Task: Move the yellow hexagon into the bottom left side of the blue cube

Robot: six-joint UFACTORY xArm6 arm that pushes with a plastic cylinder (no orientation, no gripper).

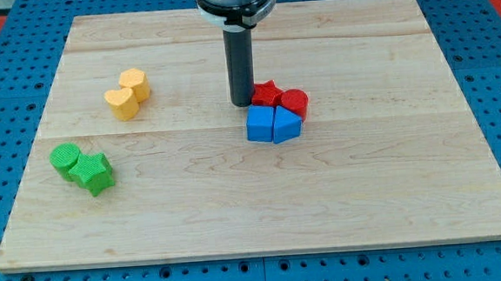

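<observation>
Trouble: my tip [243, 103], a bare rod grasping nothing, touches the red star [267, 93] beside the blue cube [259, 124], so swinging carelessly toward the yellow hexagon [134, 83] could scatter that cluster.

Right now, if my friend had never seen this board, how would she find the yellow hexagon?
Start at the wooden board and look to the view's upper left, where two yellow blocks touch, far from my tip by the red and blue blocks. The yellow hexagon is the upper right one. It has flat sides, while its neighbour, the yellow heart, has a notched, rounded top.
</observation>
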